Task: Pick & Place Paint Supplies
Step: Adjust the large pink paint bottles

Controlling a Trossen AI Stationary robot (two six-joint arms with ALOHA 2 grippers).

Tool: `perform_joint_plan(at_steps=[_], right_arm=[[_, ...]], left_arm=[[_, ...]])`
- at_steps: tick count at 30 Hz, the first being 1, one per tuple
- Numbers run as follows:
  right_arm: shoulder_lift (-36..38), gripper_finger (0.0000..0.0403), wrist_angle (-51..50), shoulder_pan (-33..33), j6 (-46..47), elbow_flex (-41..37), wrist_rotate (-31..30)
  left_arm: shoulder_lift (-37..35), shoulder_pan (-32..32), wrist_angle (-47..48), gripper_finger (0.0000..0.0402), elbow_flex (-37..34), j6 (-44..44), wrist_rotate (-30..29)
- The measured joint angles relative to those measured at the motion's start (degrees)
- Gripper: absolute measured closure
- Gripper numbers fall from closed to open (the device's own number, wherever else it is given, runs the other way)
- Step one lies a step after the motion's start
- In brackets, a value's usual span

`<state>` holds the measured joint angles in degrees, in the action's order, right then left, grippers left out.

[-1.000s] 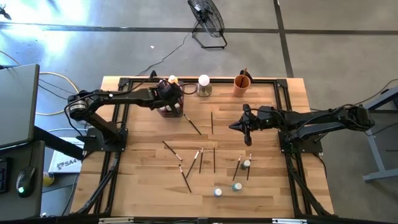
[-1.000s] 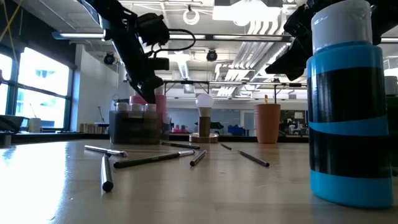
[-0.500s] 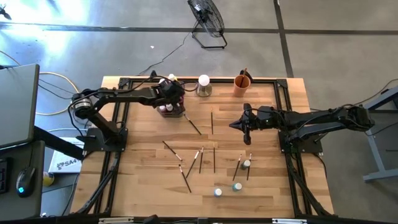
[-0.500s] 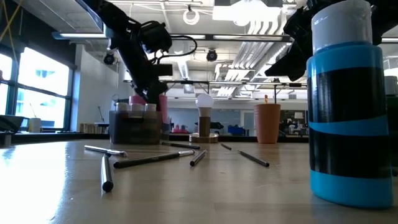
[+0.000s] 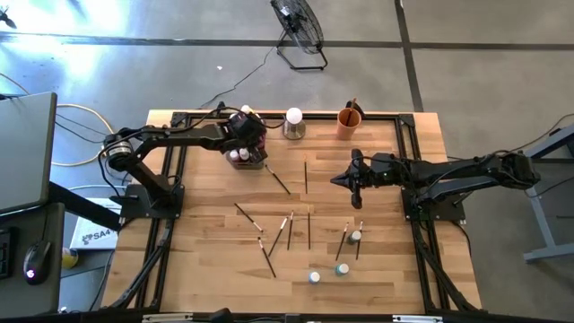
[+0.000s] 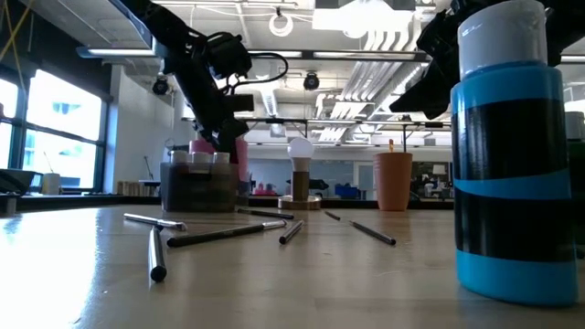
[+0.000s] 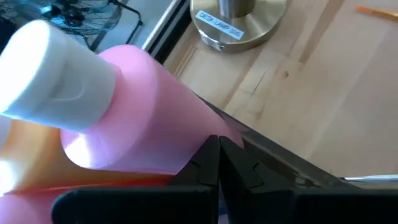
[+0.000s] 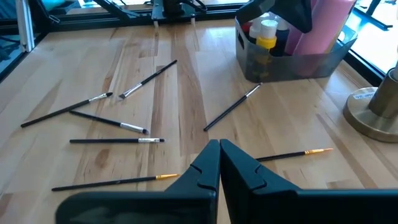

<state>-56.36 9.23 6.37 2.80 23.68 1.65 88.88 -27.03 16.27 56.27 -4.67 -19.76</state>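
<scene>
One pink bottle [image 7: 143, 118], light and slick, sits by the closed left end effector [image 7: 219, 144]; best gripped mid-body. Right end effector [image 8: 219, 146] closed, idle mid-counter.

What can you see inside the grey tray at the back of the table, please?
The grey tray holds a tall pink bottle and small capped bottles, one yellow-capped. The left gripper above it covers the rest.

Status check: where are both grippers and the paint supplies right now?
Left gripper over grey tray, beside pink bottle. Right gripper shut, empty, mid-table. Brushes and small bottles loose on table.
</scene>
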Motion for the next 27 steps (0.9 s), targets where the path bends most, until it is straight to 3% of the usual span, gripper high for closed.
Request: perform_joint_plan(at_steps=[9,27], right_arm=[[0.0,0.0399,0.0,0.0,0.0,0.0,0.0],[0.0,0.0399,0.0,0.0,0.0,0.0,0.0]], left_arm=[[0.0,0.0,0.2,0.0401,0.0,0.0,6.0],[2.1,0.0,-2.7,0.0401,0.0,0.1,-2.1]])
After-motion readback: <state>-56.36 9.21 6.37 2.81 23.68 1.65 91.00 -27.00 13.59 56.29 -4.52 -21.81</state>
